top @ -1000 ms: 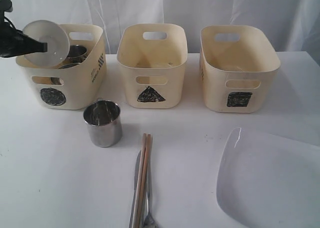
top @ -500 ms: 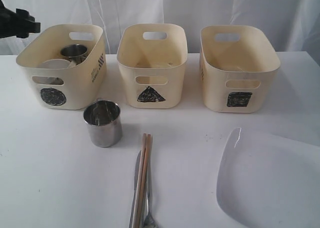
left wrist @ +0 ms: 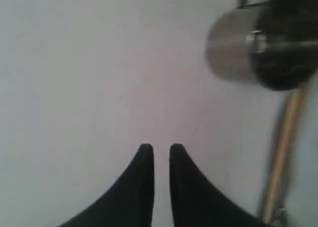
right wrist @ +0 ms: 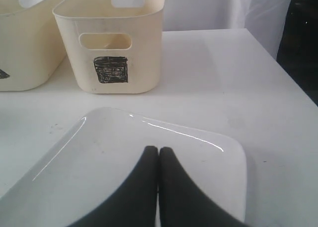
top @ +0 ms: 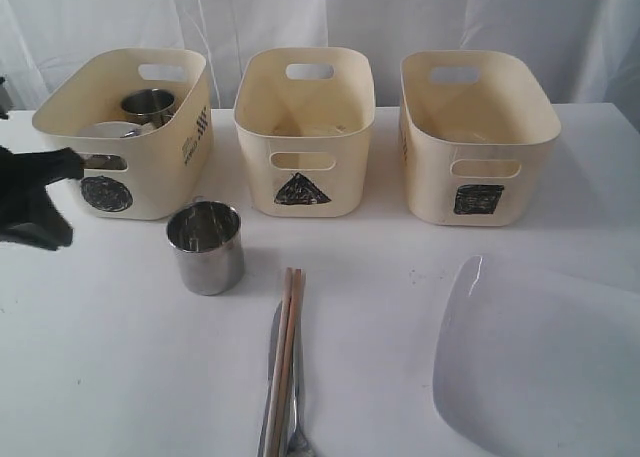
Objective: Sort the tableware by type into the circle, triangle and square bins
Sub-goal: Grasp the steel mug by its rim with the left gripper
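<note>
My left gripper [top: 66, 205] hovers over the table in front of the circle bin [top: 150, 182], left of a steel mug [top: 205, 245]. Its fingers stand slightly open with nothing between them [left wrist: 161, 148], and the mug [left wrist: 248, 43] lies ahead of it. Inside the circle bin are another steel mug [top: 148, 105] and the small white dish [top: 110, 129]. Wooden chopsticks [top: 286, 357] lie beside metal cutlery [top: 270, 387] near the front edge. The right gripper [right wrist: 158, 150] is shut and empty above the large white plate [right wrist: 124, 162]; the exterior view does not show it.
The triangle bin [top: 300, 157] stands in the middle and the square bin [top: 480, 172] on the right, both showing nothing inside from here. The white plate [top: 540, 357] fills the front right corner. White curtains hang behind the table.
The left gripper held the white dish over the circle bin about two seconds ago. The dish now lies in that bin, and the gripper has come down in front of it.
</note>
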Motion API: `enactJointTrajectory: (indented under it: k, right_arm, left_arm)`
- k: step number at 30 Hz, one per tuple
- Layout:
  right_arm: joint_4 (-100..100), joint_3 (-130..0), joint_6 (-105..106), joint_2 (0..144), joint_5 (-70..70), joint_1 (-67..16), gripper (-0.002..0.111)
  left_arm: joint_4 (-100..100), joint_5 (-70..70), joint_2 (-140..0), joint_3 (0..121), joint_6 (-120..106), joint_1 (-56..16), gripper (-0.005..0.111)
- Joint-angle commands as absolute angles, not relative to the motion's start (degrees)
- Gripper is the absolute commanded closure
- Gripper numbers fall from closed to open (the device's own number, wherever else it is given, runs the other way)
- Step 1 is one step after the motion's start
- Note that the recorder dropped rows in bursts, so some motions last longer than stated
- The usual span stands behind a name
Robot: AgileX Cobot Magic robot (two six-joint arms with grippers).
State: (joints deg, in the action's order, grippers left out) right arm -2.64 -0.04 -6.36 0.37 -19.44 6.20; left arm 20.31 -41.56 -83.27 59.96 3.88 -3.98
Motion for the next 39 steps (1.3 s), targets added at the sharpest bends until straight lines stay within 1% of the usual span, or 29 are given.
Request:
enactJointTrajectory:
  k: [1, 3, 8, 15, 17, 20, 24, 27, 32, 35, 39]
  right_arm:
    - [-2.8, 0.0, -6.3, 0.0, -19.2, 6.3, 0.108]
    - [-2.8, 0.0, -6.3, 0.0, -19.2, 6.3, 0.108]
    - [-2.8, 0.0, -6.3, 0.0, -19.2, 6.3, 0.108]
    - [-2.8, 0.0, -6.3, 0.0, -19.2, 6.3, 0.108]
    - [-2.8, 0.0, -6.3, 0.0, -19.2, 6.3, 0.108]
    - [-2.8, 0.0, -6.3, 0.0, -19.2, 6.3, 0.108]
    - [-2.8, 0.0, -6.3, 0.0, -19.2, 6.3, 0.108]
    - [-2.8, 0.0, -6.3, 0.0, -19.2, 6.3, 0.108]
    - [-2.8, 0.0, -6.3, 0.0, -19.2, 6.3, 0.108]
    - [-2.8, 0.0, -6.3, 0.0, -19.2, 6.3, 0.108]
    - [-2.8, 0.0, -6.3, 0.0, -19.2, 6.3, 0.108]
  left_arm:
    - [43.1, -32.8, -82.8, 57.3, -9.5, -4.1, 0.103]
    - [50.3, -28.9, -82.8, 56.8, -14.5, -4.1, 0.107]
    - [62.0, -23.0, -84.3, 56.7, -31.1, -4.1, 0.107]
    - [62.9, -31.2, -90.9, 56.7, -33.9, -4.1, 0.106]
    - [62.9, -32.5, -92.7, 56.7, -34.1, -4.1, 0.102]
    - [62.9, -33.6, -94.8, 56.7, -34.9, -4.1, 0.085]
    - [62.9, -34.6, -95.4, 56.7, -34.9, -4.1, 0.058]
    - [62.9, -30.8, -95.4, 56.7, -34.9, -4.1, 0.046]
    - [62.9, -23.8, -95.4, 56.7, -35.4, -4.1, 0.045]
    - [62.9, -24.1, -95.4, 56.7, -38.2, -4.4, 0.045]
    - [62.9, -22.2, -95.6, 56.7, -38.9, -7.6, 0.045]
